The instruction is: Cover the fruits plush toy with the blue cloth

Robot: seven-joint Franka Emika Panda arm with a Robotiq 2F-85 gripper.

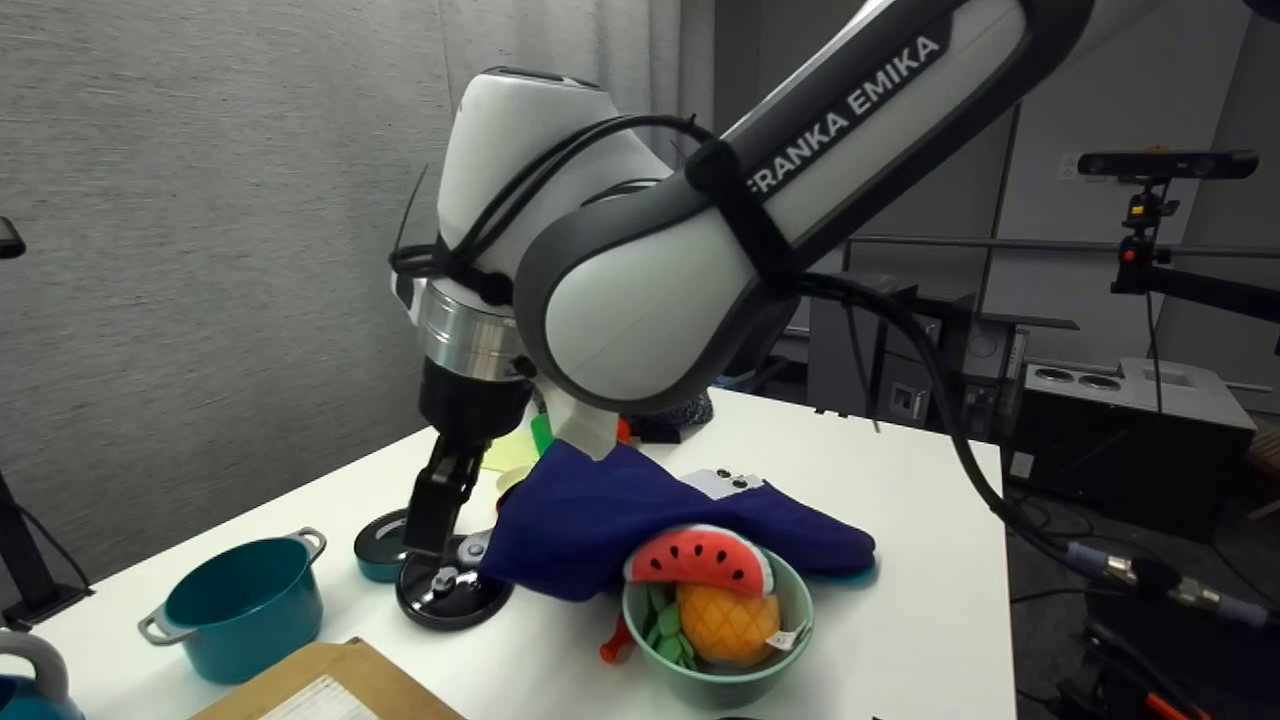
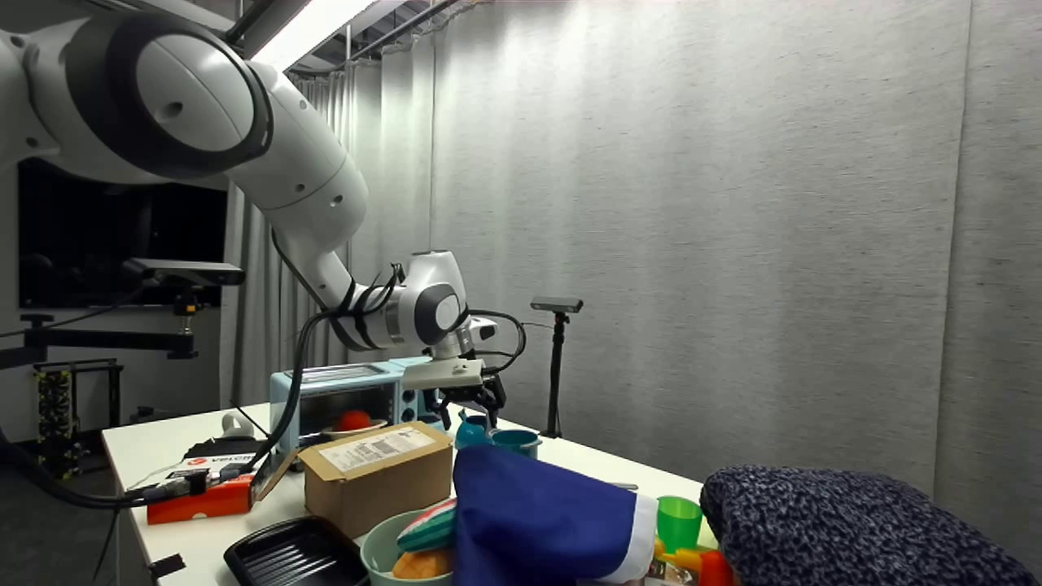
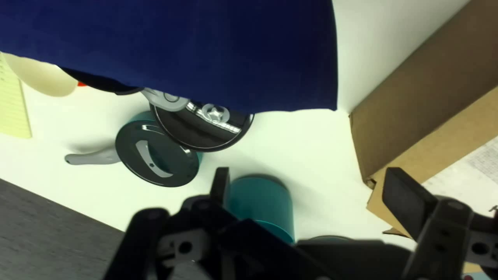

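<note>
The blue cloth (image 1: 590, 510) is draped in a raised heap behind and beside the pale green bowl (image 1: 715, 685). Plush fruits lie in that bowl: a watermelon slice (image 1: 700, 558) on top and a pineapple (image 1: 728, 625) under it, both uncovered in this exterior view. In an exterior view the cloth (image 2: 529, 513) hides the bowl's right part. My gripper (image 3: 307, 182) is open, its fingers wide apart with nothing between them. It hangs apart from the cloth (image 3: 186, 50), which fills the top of the wrist view. The gripper (image 1: 432, 530) is above the table, left of the cloth.
A teal pot (image 1: 240, 605) and a black lid (image 1: 455, 595) stand near my gripper. A cardboard box (image 2: 378, 480), a black tray (image 2: 297, 557) and a toaster oven (image 2: 350, 407) crowd the table. A green cup (image 2: 678, 521) and a navy bumpy mound (image 2: 847, 529) lie beyond the cloth.
</note>
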